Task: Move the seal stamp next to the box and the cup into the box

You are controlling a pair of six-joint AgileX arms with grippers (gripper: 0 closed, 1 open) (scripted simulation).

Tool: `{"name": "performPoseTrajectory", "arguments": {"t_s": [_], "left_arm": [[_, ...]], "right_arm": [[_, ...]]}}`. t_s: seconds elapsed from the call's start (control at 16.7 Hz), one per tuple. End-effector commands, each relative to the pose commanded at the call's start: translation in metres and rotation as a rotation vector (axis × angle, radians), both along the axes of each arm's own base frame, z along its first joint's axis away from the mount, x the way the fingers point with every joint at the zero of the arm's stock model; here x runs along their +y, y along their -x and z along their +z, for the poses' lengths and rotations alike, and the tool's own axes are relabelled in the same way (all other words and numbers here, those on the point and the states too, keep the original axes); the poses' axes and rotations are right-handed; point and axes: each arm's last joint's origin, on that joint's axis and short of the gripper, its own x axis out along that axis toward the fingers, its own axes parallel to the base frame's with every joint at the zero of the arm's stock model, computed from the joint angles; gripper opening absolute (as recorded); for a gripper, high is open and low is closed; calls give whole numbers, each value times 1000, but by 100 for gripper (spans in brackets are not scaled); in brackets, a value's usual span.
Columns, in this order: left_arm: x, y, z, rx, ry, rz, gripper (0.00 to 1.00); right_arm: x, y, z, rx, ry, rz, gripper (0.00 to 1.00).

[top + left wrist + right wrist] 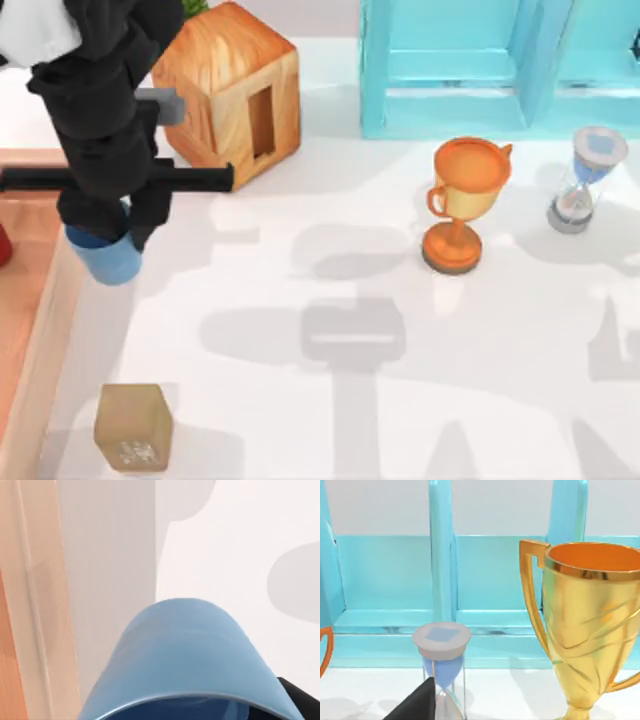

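My left gripper (101, 226) is shut on the blue cup (106, 257), which hangs by the right wall of the peach wooden box (48, 335) at the table's left edge. From the left wrist, the cup (185, 655) is seen close up, with the box wall (40, 605) beside it and a black finger (296, 700) at its side. The tan seal stamp (133, 428) stands on the table near the front, just right of the box, with pale marks on its front face. My right gripper (415, 705) is out of the top view, facing the hourglass at the right.
A glossy wooden cube with a slot (232, 88) stands behind the left arm. A turquoise cabinet (490, 65) lines the back. An orange trophy cup (462, 200) and an hourglass (585, 180) stand at the right. Something red (4, 245) lies in the box.
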Motion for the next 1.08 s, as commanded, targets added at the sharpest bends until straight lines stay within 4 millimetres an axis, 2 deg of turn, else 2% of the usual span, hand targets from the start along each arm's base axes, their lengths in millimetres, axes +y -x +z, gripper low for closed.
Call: {"name": "performPoseTrajectory", "arguments": {"t_s": [0.24, 0.36, 0.48, 0.6, 0.78, 0.9, 1.08], "left_arm": [[-1, 0, -2, 3, -3, -5, 0], [13, 4, 1, -6, -2, -5, 0], [41, 12, 5, -15, -3, -6, 0], [80, 26, 5, -13, -10, -5, 0], [139, 60, -1, 1, -21, -3, 0], [163, 85, -5, 1, -26, -4, 0], [176, 106, -8, -12, -31, -5, 0]], "right_arm": [[0, 0, 0, 0, 0, 0, 100], [0, 0, 0, 0, 0, 0, 100], [0, 0, 0, 0, 0, 0, 100], [0, 0, 0, 0, 0, 0, 100], [0, 0, 0, 0, 0, 0, 100], [0, 0, 0, 0, 0, 0, 100], [0, 0, 0, 0, 0, 0, 100]]}}
